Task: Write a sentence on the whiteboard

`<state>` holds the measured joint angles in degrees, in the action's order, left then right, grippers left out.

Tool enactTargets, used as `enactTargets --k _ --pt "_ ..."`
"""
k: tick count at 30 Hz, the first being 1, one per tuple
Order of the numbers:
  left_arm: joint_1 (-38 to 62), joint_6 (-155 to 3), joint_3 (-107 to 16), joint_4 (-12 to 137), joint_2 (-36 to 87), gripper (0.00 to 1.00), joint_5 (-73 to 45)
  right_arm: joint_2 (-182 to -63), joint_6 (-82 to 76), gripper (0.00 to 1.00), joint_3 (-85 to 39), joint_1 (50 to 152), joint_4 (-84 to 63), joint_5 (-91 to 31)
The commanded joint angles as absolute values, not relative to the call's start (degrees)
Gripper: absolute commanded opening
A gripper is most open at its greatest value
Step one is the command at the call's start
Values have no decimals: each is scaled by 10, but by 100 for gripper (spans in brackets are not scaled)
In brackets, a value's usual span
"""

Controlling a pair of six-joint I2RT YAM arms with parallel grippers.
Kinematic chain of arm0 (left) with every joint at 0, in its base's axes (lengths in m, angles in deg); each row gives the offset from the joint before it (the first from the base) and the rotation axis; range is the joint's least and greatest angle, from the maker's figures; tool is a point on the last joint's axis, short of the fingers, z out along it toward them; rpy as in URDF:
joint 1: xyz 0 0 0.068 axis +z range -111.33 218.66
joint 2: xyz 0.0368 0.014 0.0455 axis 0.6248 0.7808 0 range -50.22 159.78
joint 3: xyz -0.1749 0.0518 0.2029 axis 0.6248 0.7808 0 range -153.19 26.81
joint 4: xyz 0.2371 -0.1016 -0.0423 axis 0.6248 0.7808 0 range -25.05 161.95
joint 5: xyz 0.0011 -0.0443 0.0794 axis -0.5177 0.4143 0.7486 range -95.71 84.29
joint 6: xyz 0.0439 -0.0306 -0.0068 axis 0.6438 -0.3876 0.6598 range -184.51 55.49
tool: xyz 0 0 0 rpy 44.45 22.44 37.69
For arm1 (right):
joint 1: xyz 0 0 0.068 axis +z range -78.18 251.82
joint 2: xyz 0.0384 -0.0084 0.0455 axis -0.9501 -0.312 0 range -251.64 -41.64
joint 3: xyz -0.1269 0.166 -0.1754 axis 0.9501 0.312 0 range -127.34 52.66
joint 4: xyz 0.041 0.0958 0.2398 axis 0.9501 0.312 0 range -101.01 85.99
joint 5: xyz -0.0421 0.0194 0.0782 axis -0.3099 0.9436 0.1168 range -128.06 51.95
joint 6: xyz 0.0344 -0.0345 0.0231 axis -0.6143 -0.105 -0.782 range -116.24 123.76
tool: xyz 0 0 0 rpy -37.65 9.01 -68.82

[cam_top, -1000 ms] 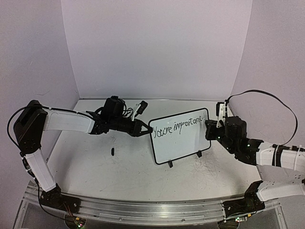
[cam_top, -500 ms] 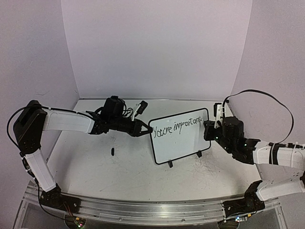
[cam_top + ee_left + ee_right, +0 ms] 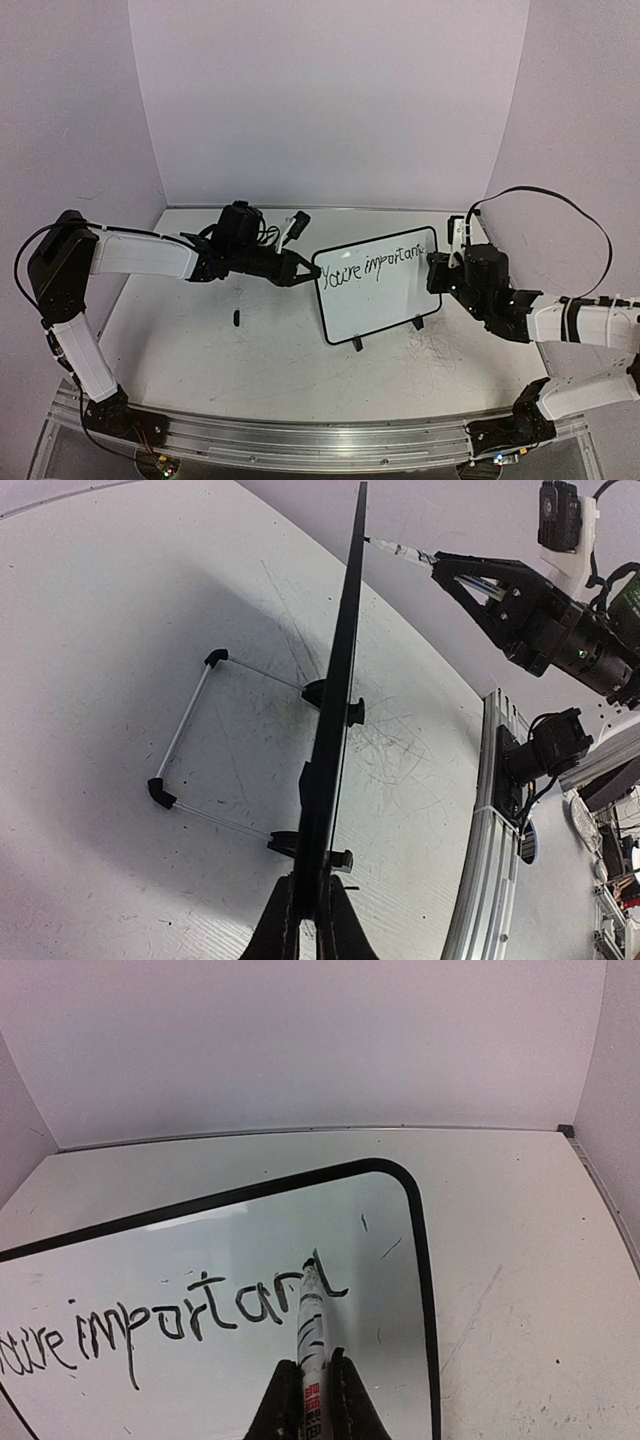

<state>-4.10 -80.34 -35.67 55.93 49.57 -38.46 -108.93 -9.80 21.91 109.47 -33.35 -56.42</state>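
Observation:
The whiteboard (image 3: 375,285) stands tilted on its two black feet mid-table, with "You're important" handwritten along its top. My left gripper (image 3: 308,271) is shut on the board's left edge; in the left wrist view the board (image 3: 335,710) appears edge-on between my fingers (image 3: 285,925). My right gripper (image 3: 437,272) is shut on a white marker (image 3: 312,1335) whose tip touches the whiteboard (image 3: 200,1250) at the last letter of the writing, near the upper right corner.
A small black cap (image 3: 236,318) lies on the table left of the board. A wire stand (image 3: 185,735) props the board from behind. The aluminium rail (image 3: 300,440) runs along the near edge, and purple walls close in the back and sides.
My right gripper has shifted slightly left and down with the marker, adding strokes at the end of the word. The left arm and board have stayed still.

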Motion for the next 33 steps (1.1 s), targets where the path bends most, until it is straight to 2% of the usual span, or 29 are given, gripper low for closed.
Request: enactTargets --k 1,3,5,9,12,23,29,33 --pt "-40 -778 -351 573 477 0 -360 -1102 -104 0 187 1090 -323 -600" --pt "-40 -778 -351 574 477 0 -358 -1092 -117 0 180 1090 -290 -640" --pt "-40 -777 -351 573 476 0 -355 -1032 -119 0 198 1090 -286 -656" --pt "-40 -777 -351 573 477 0 -356 -926 -95 0 222 1090 -279 -583" --pt "-40 -778 -354 573 479 0 -359 -929 -97 0 208 1091 -212 -549" --pt "-40 -775 -350 574 474 0 -350 -900 -87 0 213 1092 -176 -366" --pt "-40 -773 -351 574 473 0 -347 -918 -103 0 208 1112 -169 -341" --pt "-40 -772 -351 575 471 0 -347 -945 -114 0 197 1160 -171 -368"
